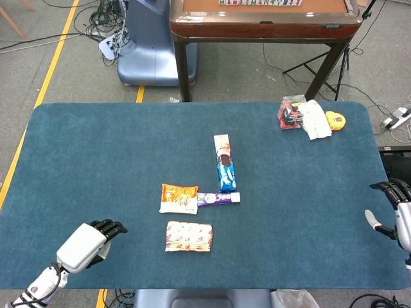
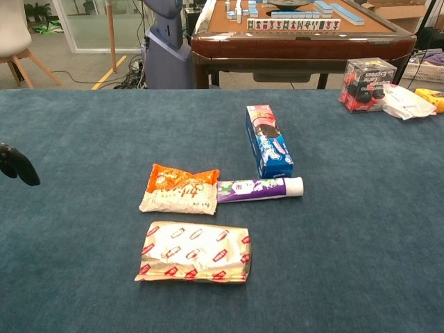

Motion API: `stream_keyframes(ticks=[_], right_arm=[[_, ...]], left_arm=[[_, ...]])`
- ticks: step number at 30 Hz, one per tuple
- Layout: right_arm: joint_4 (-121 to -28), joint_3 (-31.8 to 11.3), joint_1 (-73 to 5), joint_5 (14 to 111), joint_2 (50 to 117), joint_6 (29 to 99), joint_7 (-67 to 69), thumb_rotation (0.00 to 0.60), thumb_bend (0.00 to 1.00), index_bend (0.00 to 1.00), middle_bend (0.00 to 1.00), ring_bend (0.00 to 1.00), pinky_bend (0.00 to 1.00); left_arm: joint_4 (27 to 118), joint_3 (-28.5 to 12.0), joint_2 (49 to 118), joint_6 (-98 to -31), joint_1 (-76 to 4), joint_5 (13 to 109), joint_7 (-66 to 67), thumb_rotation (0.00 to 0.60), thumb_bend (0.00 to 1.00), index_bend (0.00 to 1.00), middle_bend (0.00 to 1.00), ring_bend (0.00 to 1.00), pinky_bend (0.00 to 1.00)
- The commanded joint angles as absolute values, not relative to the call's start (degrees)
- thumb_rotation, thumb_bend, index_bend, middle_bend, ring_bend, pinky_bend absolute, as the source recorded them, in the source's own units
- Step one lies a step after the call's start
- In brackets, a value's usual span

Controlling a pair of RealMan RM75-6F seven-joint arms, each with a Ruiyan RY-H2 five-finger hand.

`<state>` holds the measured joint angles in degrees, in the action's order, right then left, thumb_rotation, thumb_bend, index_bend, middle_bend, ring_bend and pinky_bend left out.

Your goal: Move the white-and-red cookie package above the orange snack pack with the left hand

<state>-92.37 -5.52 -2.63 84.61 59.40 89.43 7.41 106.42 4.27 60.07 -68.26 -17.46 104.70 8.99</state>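
Note:
The white-and-red cookie package point(image 1: 189, 236) point(image 2: 194, 252) lies flat on the blue table, just nearer to me than the orange snack pack point(image 1: 179, 197) point(image 2: 180, 188). My left hand point(image 1: 87, 244) hovers over the table's near left part, well to the left of the package, holding nothing, its dark fingers point(image 2: 18, 164) stretched toward the package. My right hand point(image 1: 399, 213) is at the table's right edge, fingers apart and empty.
A purple tube point(image 1: 218, 199) point(image 2: 258, 188) lies right of the orange pack, and a blue cookie box point(image 1: 223, 163) point(image 2: 268, 141) beyond it. At the far right corner sit a clear box point(image 1: 291, 112), white cloth point(image 1: 316, 119) and a yellow object point(image 1: 334, 119). A wooden table point(image 1: 264, 18) stands behind.

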Motion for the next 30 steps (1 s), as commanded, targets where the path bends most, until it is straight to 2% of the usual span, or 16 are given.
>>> stream_keyframes(ticks=[1, 22, 30], right_arm=[[-92.17, -5.75, -2.25, 83.85, 59.35, 89.54, 7.53, 0.600, 0.28, 0.32, 0.30, 0.17, 0.32], [-84.33, -6.33, 1.01, 78.72, 58.70, 88.41, 13.20, 0.600, 0.28, 0.32, 0.30, 0.17, 0.32], [-79.87, -6.60, 2.27, 76.54, 59.56, 87.15, 16.32, 0.600, 0.28, 0.32, 0.30, 0.17, 0.32]], left_arm=[[107.44, 4.43, 60.23, -65.84, -19.25, 104.88, 10.00, 0.600, 0.81, 0.25, 0.29, 0.25, 0.42], [109.58, 5.54, 65.66, -51.20, -28.94, 106.23, 17.76, 0.600, 0.83, 0.06, 0.10, 0.11, 0.35], [108.81, 4.02, 69.13, -46.84, -32.62, 103.44, 18.71, 0.600, 0.83, 0.04, 0.08, 0.09, 0.33]])
